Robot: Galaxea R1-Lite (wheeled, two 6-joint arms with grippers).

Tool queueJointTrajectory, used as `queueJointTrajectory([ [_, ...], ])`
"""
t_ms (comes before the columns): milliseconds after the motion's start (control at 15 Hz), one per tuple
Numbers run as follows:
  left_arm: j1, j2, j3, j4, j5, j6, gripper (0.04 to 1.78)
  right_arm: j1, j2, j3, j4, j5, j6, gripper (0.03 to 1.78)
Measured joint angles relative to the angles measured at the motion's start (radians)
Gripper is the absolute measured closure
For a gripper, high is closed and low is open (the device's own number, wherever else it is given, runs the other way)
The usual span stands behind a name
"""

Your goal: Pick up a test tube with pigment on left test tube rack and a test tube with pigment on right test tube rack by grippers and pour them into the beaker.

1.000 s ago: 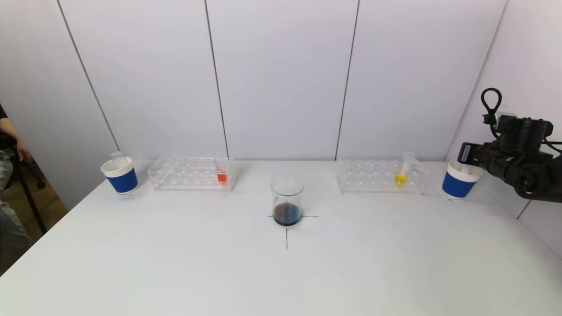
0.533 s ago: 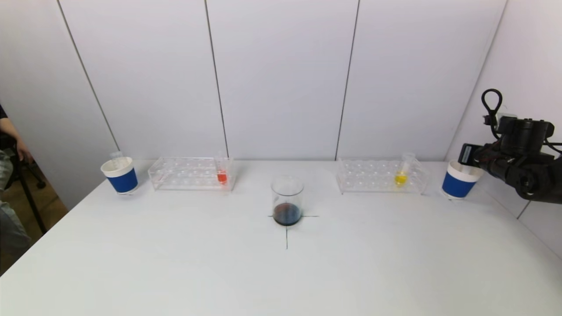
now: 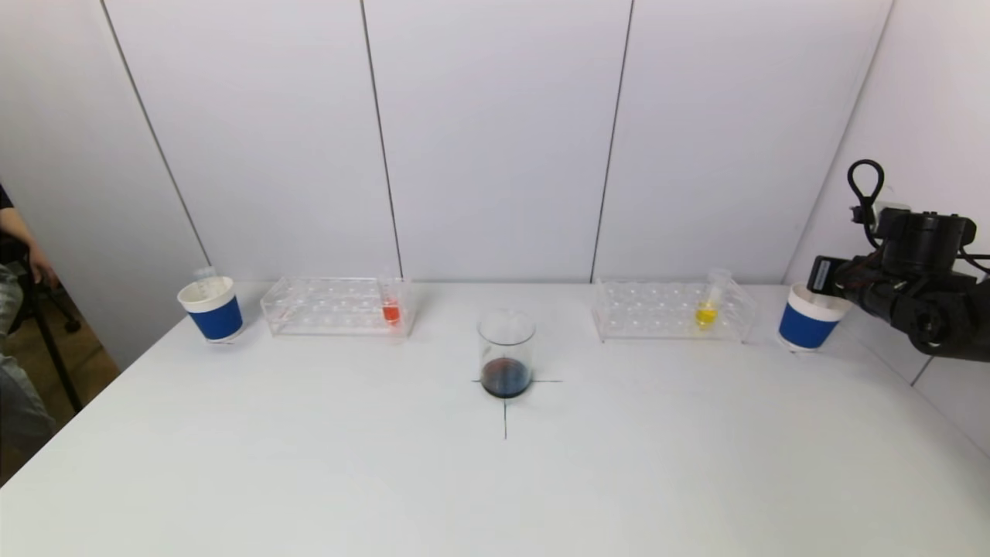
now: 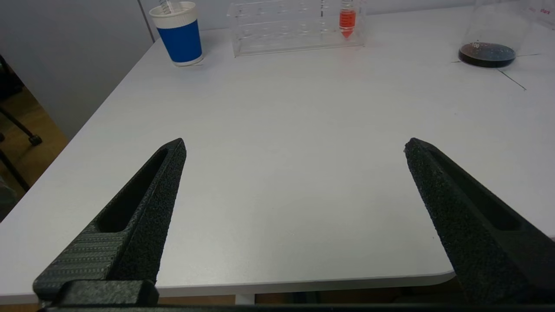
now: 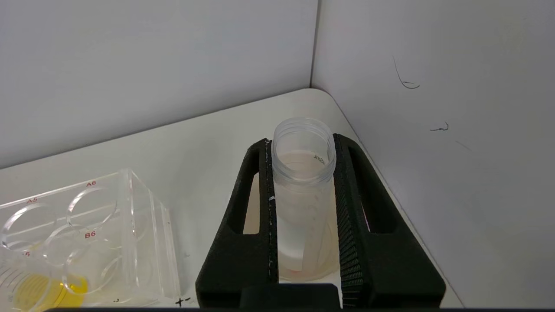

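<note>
1. Because our right gripper [image 5: 303,173] hangs over the right-hand blue cup [image 3: 806,323], we judge it is there to drop a spent tube; its jaws are clamped on an empty clear tube [image 5: 303,190], mouth up, with only a faint residue inside.
2. While that arm works, our left gripper [image 4: 295,145] waits high at the table's near edge, its jaws spread wide and holding nothing, well apart from the left rack [image 3: 336,306].
3. An orange-filled tube [image 3: 390,304] stands upright at that rack's right end, and a yellow-filled tube [image 3: 708,303] leans in the right rack [image 3: 671,311].
4. Between the racks, the beaker [image 3: 506,353] sits on a marked cross and holds a shallow dark pool.
5. At the far left, another blue cup [image 3: 211,309] holds a clear tube, so we judge both cups serve as discard bins.
</note>
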Motion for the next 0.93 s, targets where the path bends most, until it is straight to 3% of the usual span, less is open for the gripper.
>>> queueJointTrajectory([
  [200,0.0,0.0,0.0,0.0,0.0,0.0,0.06,0.0,0.002,0.015,-0.059,0.0,0.002,1.34],
  [400,0.0,0.0,0.0,0.0,0.0,0.0,0.06,0.0,0.001,0.024,-0.074,0.0,0.002,1.16],
  [733,0.0,0.0,0.0,0.0,0.0,0.0,0.06,0.0,0.0,0.028,-0.073,-0.001,0.002,0.42],
  [933,0.0,0.0,0.0,0.0,0.0,0.0,0.06,0.0,-0.004,0.031,-0.073,-0.001,0.002,0.12],
])
